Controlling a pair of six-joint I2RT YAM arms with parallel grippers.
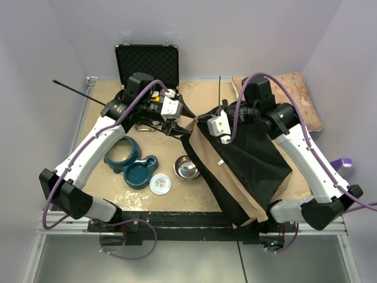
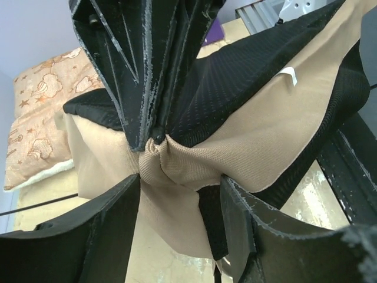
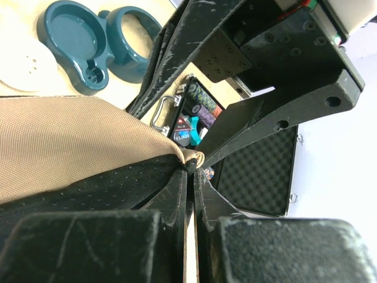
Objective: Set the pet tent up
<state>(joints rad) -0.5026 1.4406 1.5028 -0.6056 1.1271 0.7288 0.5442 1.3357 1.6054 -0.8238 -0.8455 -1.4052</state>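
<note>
the right gripper has its jaws pinched tight on the puckered tip of the tan canvas pet tent, which is lined in black dimpled mesh. the left gripper faces it with jaws parted, a scratched black finger on either side of that tip; whether they touch the cloth i cannot tell. only the top view shows the tent hanging collapsed by its tip over the right of the beige desk. a thin black pole sticks out at the far left. beside the tent sit a round steel bowl, a white perforated disc and a teal plastic two-ring bowl stand. behind are an open foam-lined black case and a soft beige printed pillow.
</note>
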